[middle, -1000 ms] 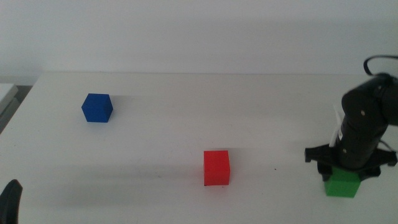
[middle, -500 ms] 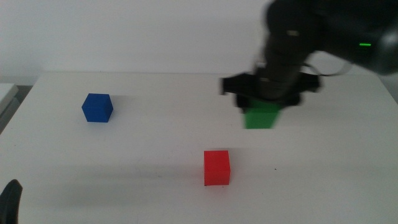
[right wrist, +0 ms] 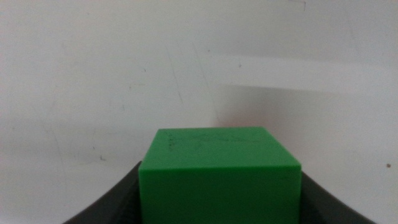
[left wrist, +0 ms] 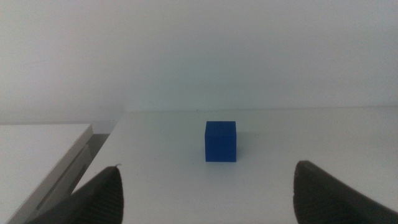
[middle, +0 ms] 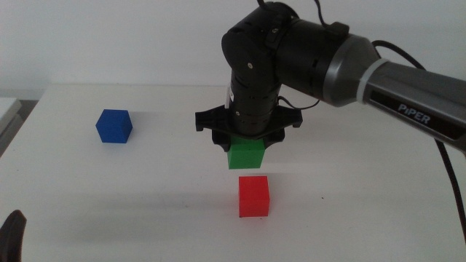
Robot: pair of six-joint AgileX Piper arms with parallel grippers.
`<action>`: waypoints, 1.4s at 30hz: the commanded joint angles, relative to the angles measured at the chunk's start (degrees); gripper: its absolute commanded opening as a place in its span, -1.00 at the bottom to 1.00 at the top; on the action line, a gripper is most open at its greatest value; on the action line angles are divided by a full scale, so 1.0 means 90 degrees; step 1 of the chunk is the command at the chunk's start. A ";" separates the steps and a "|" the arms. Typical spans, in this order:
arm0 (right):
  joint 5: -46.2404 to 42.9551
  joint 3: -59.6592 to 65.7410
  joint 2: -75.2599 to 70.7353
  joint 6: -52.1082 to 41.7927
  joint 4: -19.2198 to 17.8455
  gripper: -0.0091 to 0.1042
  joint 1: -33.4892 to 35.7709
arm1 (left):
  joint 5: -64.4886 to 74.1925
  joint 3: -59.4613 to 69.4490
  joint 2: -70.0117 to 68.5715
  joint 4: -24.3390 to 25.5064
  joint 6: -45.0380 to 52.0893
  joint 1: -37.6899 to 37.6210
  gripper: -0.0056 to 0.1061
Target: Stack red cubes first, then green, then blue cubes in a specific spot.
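Observation:
My right gripper (middle: 246, 145) is shut on the green cube (middle: 245, 154) and holds it in the air, just above and slightly behind the red cube (middle: 254, 196), which sits on the table near the front middle. The green cube fills the right wrist view (right wrist: 219, 175) between the jaws, and the red cube is hidden there. The blue cube (middle: 113, 126) sits on the table at the far left; it also shows in the left wrist view (left wrist: 221, 141), ahead of my open, empty left gripper (left wrist: 208, 193). The left gripper waits at the bottom left corner (middle: 11, 234).
The white table (middle: 364, 204) reaches to a pale wall at the back. A lighter surface edge (middle: 9, 109) lies beyond the table's left side; it also shows in the left wrist view (left wrist: 43, 155).
My right gripper has lifted the green cube from the table's right front and carried it left to just above the red cube. The red and blue cubes and the left arm have not moved.

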 commanded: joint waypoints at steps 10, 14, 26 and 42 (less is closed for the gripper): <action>0.0046 0.0367 0.0008 0.0075 0.0041 -0.65 0.0002 | -0.0031 0.0006 -0.0024 -0.0015 -0.0034 0.0000 0.78; 0.0046 0.0578 0.0018 0.0075 0.0041 -0.65 0.0002 | -0.0031 0.0006 -0.0024 -0.0015 -0.0034 0.0000 0.78; 0.0046 0.0769 0.0176 0.0075 0.0067 -0.65 0.0002 | -0.0031 0.0006 -0.0024 -0.0015 -0.0034 0.0000 0.78; 0.0046 0.0769 0.0279 0.0236 0.0068 -0.65 -0.0040 | -0.0031 0.0006 -0.0024 -0.0015 -0.0034 0.0000 0.78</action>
